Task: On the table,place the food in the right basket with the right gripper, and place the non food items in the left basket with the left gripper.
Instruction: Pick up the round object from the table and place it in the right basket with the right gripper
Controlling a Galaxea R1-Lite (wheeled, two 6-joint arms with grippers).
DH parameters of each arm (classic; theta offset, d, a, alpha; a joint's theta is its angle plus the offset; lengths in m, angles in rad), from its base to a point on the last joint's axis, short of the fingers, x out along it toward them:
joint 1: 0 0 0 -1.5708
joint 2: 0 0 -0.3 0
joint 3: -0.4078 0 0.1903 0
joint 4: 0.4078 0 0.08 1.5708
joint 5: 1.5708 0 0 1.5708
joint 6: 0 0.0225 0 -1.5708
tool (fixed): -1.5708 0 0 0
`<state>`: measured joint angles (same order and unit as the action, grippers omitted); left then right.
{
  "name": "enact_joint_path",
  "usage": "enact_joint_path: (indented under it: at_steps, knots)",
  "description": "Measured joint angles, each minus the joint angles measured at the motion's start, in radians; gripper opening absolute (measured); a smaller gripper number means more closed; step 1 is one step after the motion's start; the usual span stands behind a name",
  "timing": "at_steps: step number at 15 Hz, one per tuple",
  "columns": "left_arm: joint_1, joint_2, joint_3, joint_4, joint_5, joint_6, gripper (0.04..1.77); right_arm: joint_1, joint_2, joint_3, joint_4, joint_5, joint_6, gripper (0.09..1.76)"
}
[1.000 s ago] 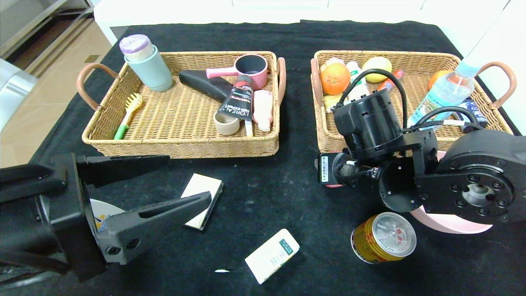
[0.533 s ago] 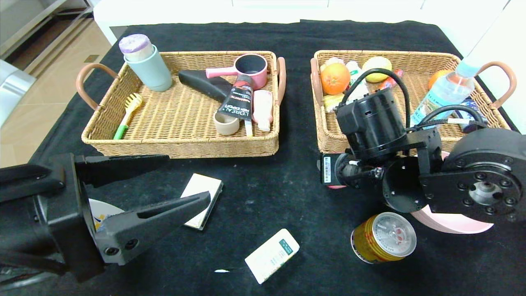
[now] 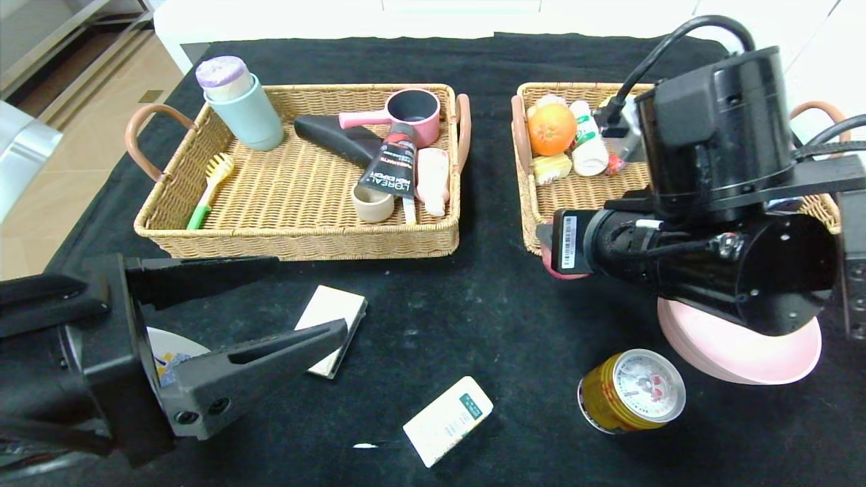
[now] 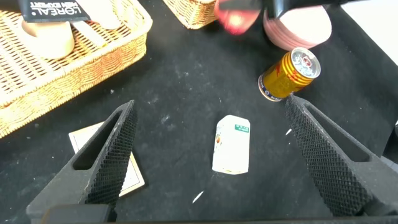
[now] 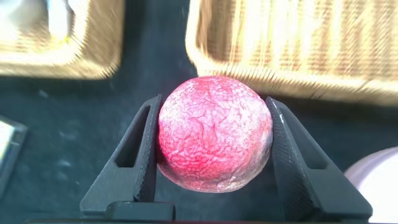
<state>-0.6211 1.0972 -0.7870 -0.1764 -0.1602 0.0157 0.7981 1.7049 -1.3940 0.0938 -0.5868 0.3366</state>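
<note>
We're lifting now: the right gripper [image 5: 214, 186], clamped on the red fruit [image 5: 214, 132], is rising off the table [image 3: 473, 318] toward the right basket's [image 3: 582, 193] near rim. Our left gripper [image 4: 211, 155] is hanging wide open above the white packet [image 4: 231, 144].

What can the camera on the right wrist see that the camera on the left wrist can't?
Only the right wrist view shows the red-pink round fruit clearly, clamped between the right gripper's two fingers. Only the left wrist view shows the open left gripper, the gold drink can and the small white packet lying on the table. Both catch the pink bowl, the flat cream box and both wicker baskets.
</note>
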Motion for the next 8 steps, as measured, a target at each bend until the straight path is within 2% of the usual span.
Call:
enact_joint_path:
  at_steps: [4,8]
  knots:
    - [0.000,0.000,0.000,0.000,0.000,0.000,1.72,-0.027,-0.025,-0.027,-0.041,-0.001,-0.043,1.10]
    - [0.000,0.000,0.001,0.000,0.000,0.000,1.72,-0.112,0.003,-0.032,-0.247,0.002,-0.137,1.10]
